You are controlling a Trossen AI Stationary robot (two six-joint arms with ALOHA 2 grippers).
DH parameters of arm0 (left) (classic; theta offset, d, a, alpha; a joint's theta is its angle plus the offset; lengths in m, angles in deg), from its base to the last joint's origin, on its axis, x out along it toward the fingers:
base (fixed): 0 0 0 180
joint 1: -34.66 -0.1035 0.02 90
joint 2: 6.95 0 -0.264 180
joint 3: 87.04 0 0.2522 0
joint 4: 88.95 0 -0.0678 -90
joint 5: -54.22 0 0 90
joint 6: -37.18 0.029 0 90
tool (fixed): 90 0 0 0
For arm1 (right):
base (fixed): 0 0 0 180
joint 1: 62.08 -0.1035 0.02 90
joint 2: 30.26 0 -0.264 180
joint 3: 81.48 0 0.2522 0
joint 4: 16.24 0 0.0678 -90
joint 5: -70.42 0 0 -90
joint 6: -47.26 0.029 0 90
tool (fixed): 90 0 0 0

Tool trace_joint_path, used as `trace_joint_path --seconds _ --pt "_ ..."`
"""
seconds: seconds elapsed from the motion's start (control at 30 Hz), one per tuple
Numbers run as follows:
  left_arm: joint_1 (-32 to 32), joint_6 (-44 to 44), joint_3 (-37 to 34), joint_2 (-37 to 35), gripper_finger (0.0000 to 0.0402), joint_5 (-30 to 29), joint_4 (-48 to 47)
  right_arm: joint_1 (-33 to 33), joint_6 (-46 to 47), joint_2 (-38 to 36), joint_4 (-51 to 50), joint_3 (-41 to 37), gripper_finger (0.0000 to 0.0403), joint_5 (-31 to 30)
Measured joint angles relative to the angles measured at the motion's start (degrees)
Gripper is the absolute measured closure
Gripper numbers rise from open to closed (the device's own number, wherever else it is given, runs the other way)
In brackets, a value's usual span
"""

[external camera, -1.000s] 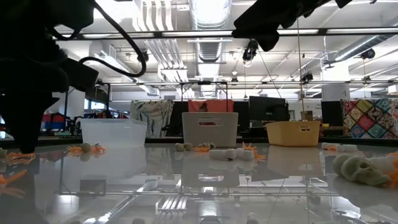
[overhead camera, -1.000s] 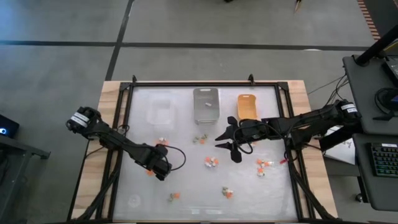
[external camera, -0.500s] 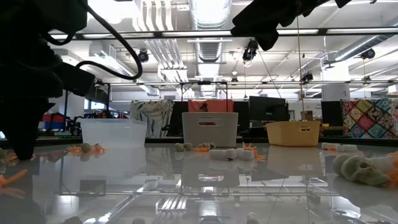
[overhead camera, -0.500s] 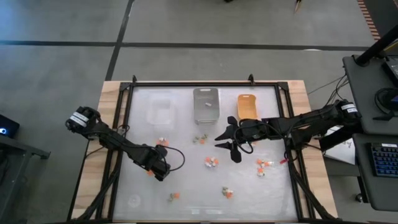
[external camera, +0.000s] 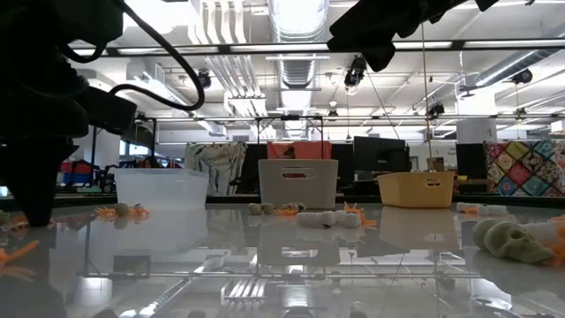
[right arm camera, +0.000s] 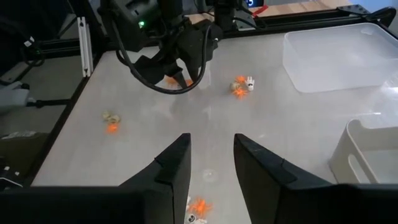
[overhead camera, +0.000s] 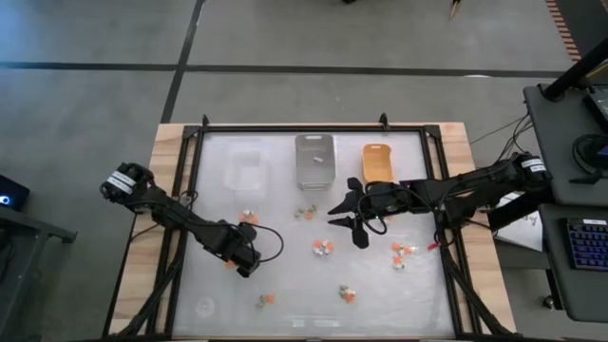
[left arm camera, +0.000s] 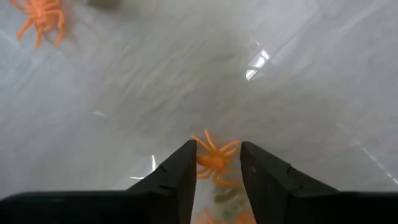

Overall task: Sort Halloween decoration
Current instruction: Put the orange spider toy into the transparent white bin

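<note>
Beyond my table, grey floor (overhead camera: 313,38) at twelve o'clock (two dark lines crossing it); ceiling ducts (external camera: 296,22), patterned quilt (external camera: 525,168) behind.

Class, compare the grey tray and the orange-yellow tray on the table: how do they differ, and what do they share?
The grey tray is grey; the orange-yellow tray is yellowish orange. The grey tray stands in the middle of the row; the orange-yellow tray stands at the row's end on the right arm's side. The grey tray looks larger. Both are rectangular, open-topped and upright.
</note>
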Motion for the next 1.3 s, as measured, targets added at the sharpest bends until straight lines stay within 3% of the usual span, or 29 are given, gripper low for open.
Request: trace_joint_path --seconds 0.37,1.3 --pt "0.0 1.9 -0.1 -0.1 0.0322 -0.9 0.8 0.0 0.0 0.0 0.0 0.0 0.0293 0.0" --pt "0.0 4.8 -0.1 -2.3 0.0324 -0.7 1.7 0.0 -0.5 0.0 -0.1 0.0 0.0294 0.0"
